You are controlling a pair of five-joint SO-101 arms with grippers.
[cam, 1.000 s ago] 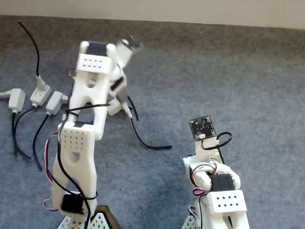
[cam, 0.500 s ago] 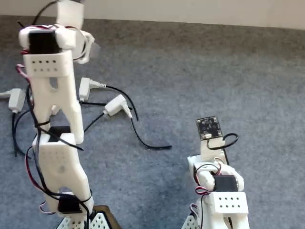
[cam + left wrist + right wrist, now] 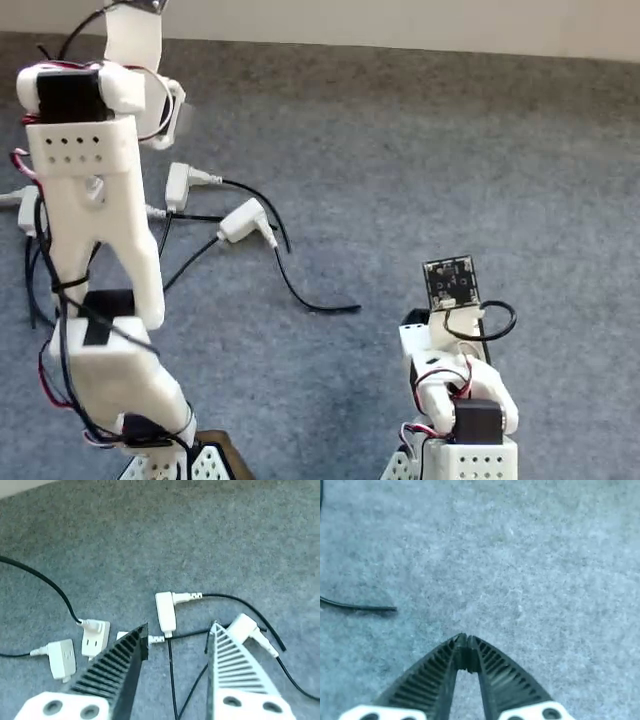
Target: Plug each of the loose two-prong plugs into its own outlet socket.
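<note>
White two-prong plugs sit in outlet sockets on the grey carpet, each on a black cord. The white outlet sockets [image 3: 94, 634] [image 3: 61, 658] each have a plug in them, one socket [image 3: 30, 208] showing at the left edge in the high view. My left gripper [image 3: 177, 634] hangs open above the carpet near the sockets and the plugs, holding nothing. My right gripper [image 3: 467, 641] is shut and empty, low over bare carpet near its base.
Black cords [image 3: 290, 285] trail from the plugs across the carpet, and one cord end [image 3: 375, 609] lies near the right gripper. The tall left arm [image 3: 90, 190] covers part of the sockets in the high view. Open carpet spreads to the right.
The left arm has swung left and back, away from over the plugs, uncovering two of them. The right arm has drawn back slightly toward its base.
</note>
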